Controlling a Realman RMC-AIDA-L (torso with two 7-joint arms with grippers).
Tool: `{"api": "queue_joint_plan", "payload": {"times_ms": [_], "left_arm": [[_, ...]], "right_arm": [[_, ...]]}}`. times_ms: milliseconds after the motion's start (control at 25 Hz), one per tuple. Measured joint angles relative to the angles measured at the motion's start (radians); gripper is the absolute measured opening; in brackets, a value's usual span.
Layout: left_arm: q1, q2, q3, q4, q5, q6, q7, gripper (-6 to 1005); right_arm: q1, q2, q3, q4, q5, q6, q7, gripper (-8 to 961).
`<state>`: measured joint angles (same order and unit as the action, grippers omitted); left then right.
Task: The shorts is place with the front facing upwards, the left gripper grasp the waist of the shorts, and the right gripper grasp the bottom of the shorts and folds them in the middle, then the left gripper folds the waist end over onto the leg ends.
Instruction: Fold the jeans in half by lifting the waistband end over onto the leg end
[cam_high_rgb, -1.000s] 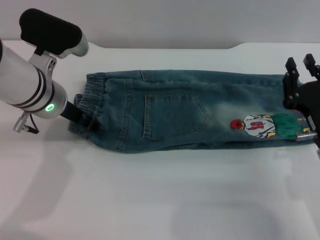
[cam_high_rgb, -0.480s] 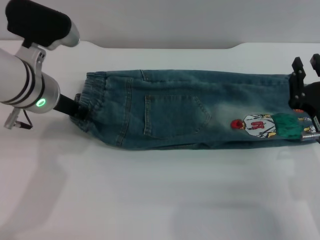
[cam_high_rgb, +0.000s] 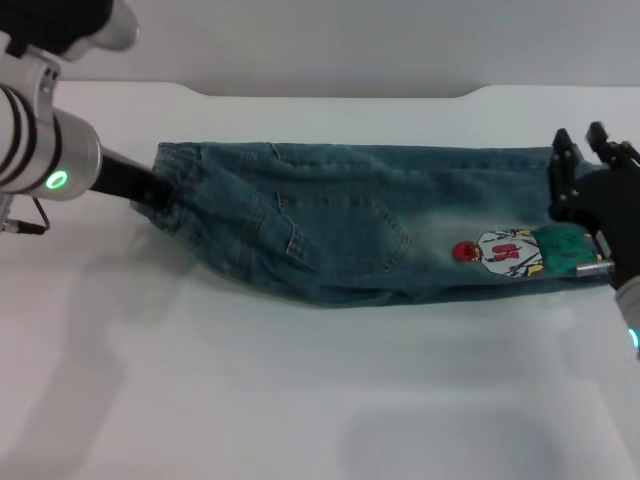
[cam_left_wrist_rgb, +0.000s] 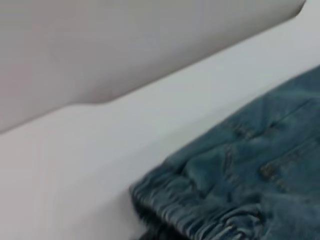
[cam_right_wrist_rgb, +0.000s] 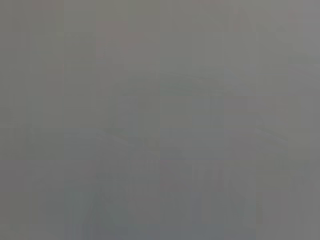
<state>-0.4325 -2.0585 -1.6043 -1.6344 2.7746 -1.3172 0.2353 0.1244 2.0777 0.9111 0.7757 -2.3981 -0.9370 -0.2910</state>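
The denim shorts (cam_high_rgb: 350, 220) lie folded lengthwise across the white table, back pocket and cartoon print (cam_high_rgb: 505, 252) facing up. My left gripper (cam_high_rgb: 150, 190) is shut on the puckered waist (cam_high_rgb: 178, 175) at the left end and holds it a little above the table. The left wrist view shows the gathered elastic waist (cam_left_wrist_rgb: 200, 217) close up. At the right end my right gripper (cam_high_rgb: 580, 175) hangs over the leg ends (cam_high_rgb: 572, 262), hiding most of them. The right wrist view is plain grey and shows nothing.
The white table (cam_high_rgb: 300, 400) spreads wide in front of the shorts. Its back edge meets a grey wall (cam_high_rgb: 330, 40) just beyond them.
The left arm has drawn back to the left and up, lifting the waist and rumpling that end. The right gripper has shifted left over the leg ends.
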Motion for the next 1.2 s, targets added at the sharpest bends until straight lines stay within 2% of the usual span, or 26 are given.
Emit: {"api": "queue_joint_plan", "payload": {"times_ms": [200, 480, 760, 1200], "left_arm": [[0.031, 0.001, -0.017, -0.121, -0.045, -0.027, 0.002, 51], [0.032, -0.001, -0.011, -0.203, -0.051, -0.057, -0.005, 51], [0.033, -0.001, -0.018, -0.271, -0.057, -0.067, -0.005, 51], [0.039, -0.002, -0.014, -0.348, -0.059, -0.056, -0.001, 52]], "right_arm": [[0.102, 0.003, -0.032, -0.094, 0.067, 0.047, 0.03, 306], [0.243, 0.008, -0.099, -0.226, 0.078, 0.071, 0.181, 307], [0.307, 0.012, -0.129, -0.229, 0.08, 0.188, 0.201, 307], [0.406, 0.014, -0.248, -0.24, 0.08, 0.326, 0.355, 307]]}}
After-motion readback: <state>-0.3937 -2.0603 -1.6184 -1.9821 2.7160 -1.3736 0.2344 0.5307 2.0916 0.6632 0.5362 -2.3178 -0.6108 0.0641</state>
